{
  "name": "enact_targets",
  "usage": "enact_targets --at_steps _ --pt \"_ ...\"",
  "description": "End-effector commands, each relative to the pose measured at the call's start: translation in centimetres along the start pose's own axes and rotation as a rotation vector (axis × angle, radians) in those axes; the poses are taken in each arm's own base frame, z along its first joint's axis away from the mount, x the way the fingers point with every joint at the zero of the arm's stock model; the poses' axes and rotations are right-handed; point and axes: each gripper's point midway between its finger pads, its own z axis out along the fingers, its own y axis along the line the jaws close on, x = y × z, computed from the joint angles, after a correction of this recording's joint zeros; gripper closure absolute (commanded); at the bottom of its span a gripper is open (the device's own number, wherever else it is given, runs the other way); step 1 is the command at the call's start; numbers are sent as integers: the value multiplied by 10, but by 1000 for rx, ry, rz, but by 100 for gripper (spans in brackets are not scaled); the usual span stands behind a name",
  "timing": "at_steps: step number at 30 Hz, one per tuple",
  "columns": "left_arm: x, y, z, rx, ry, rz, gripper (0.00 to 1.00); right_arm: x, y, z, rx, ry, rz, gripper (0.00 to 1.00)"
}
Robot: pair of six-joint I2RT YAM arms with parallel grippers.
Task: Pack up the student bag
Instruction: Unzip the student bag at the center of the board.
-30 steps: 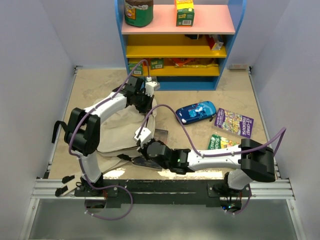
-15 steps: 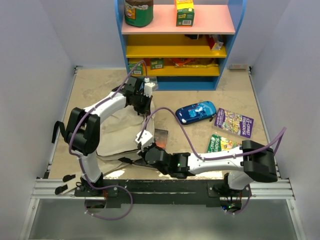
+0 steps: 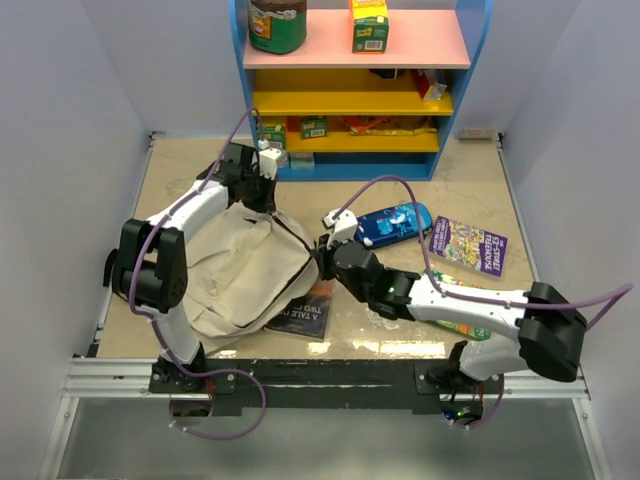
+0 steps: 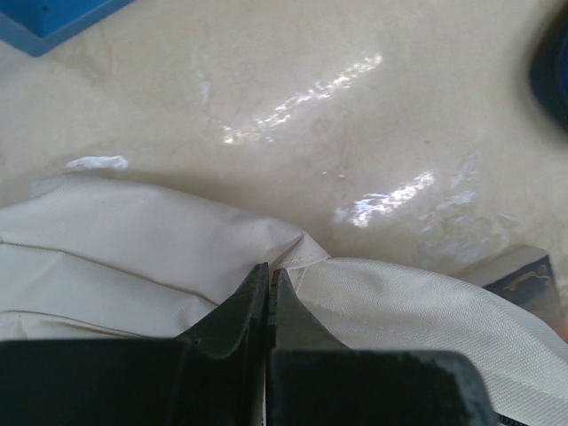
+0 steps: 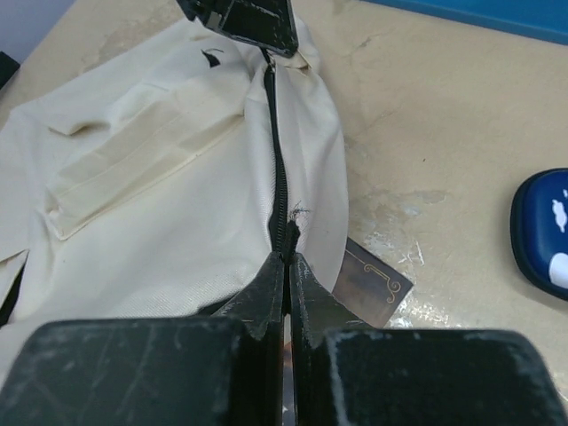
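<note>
The student bag (image 3: 235, 270), a big cream canvas backpack, lies slumped on the left half of the table (image 3: 180, 170), stretched between the two arms. The left gripper (image 3: 260, 192) is at the bag's far top corner. From its wrist camera the jaws (image 4: 269, 273) are pressed right together with a fold of the cream fabric (image 4: 133, 240) pinched between them. The right gripper (image 3: 320, 262) reaches across from the other side to the bag's right edge. Its wrist camera shows its fingers (image 5: 286, 259) closed tight on the black zipper (image 5: 277, 151), at the near end of the line. From there the zipper runs straight up over the canvas (image 5: 160, 177) to the left gripper (image 5: 240, 18) at the far end, and it looks taut. From above it shows as a dark seam (image 3: 292, 232) along the bag's upper right side.

A dark book (image 3: 305, 310) pokes out from under the bag's lower right edge, flat on the table, and its corner (image 5: 373, 280) shows just beside the right fingers. A blue pencil case (image 3: 392, 223) lies near the right wrist, apart from the bag, with a purple book (image 3: 468, 243) to its right. A colourful shelf unit (image 3: 340, 100) stands at the far end of the table.
</note>
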Motion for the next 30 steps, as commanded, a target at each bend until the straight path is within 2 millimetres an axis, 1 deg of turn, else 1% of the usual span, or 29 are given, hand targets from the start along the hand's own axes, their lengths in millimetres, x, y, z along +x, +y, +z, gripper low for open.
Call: enact_targets --at_steps 1,2,3,4,5,6,7,8,10,11,12,13,14,15,16,17,18,19,20,21,22,23,24,25,26,27,28,29,30 --pt "-18 61 -22 -223 -94 92 100 -9 24 14 -97 4 8 100" --pt "-19 62 -25 -231 -96 99 100 -6 22 18 -94 7 4 100" --pt "-15 63 -25 -234 -86 103 100 -10 23 21 -96 -10 9 100" --pt "-15 64 -26 -238 -83 121 96 -4 23 25 -100 1 2 100" --pt "-13 64 -28 -241 -68 125 68 -6 20 29 -97 -5 6 100" --pt "-20 64 -32 -239 -76 137 55 -8 20 32 -101 -15 10 100" --pt "-21 62 -34 -225 -73 158 43 -8 20 38 -104 -10 10 100" --pt "-25 55 -39 -194 -88 172 33 -10 15 42 -97 -10 13 100" --pt "-34 44 -47 -145 -122 226 27 -14 15 50 -94 -14 13 100" --pt "-43 28 -55 -70 -166 264 26 -10 11 58 -91 1 7 100" --pt "-45 18 -59 -24 -185 301 25 -10 9 62 -92 5 9 100" --pt "-47 9 -63 23 -210 377 25 -14 10 65 -96 -2 12 100" --pt "-52 -11 -71 115 -260 431 23 -9 6 70 -93 14 10 100" --pt "-49 -21 -73 170 -276 475 23 -11 5 73 -96 10 14 100" --pt "-49 -30 -75 220 -299 571 21 -11 5 75 -97 9 14 100" --pt "-45 -49 -81 324 -328 618 17 -13 2 77 -93 8 14 100" --pt "-44 -57 -82 366 -349 657 15 -10 2 79 -96 14 13 100" --pt "-44 -65 -83 405 -376 742 12 -11 1 80 -95 12 11 100" --pt "-37 -75 -82 464 -374 762 7 -12 -1 80 -90 11 12 100" --pt "-39 -80 -81 481 -375 797 5 -13 -1 80 -91 8 15 100" --pt "-37 -88 -76 508 -376 894 4 -13 0 79 -98 9 18 100" --pt "-18 -91 -65 571 -303 877 3 -14 1 77 -102 7 22 100" --pt "-24 -95 -65 589 -307 912 2 -15 2 75 -108 2 27 100" --pt "-21 -97 -61 620 -304 962 2 -16 2 71 -116 -1 38 100" --pt "-4 -98 -52 681 -242 929 2 -16 2 70 -117 -2 41 100" --pt "-7 -100 -51 702 -249 948 2 -16 1 69 -118 -5 45 100" --pt "-5 -101 -47 719 -248 994 2 -16 1 66 -120 -7 54 100" --pt "5 -101 -41 750 -218 983 2 -17 1 65 -122 -9 55 100" --pt "5 -101 -39 754 -218 998 2 -18 1 64 -122 -12 58 100"
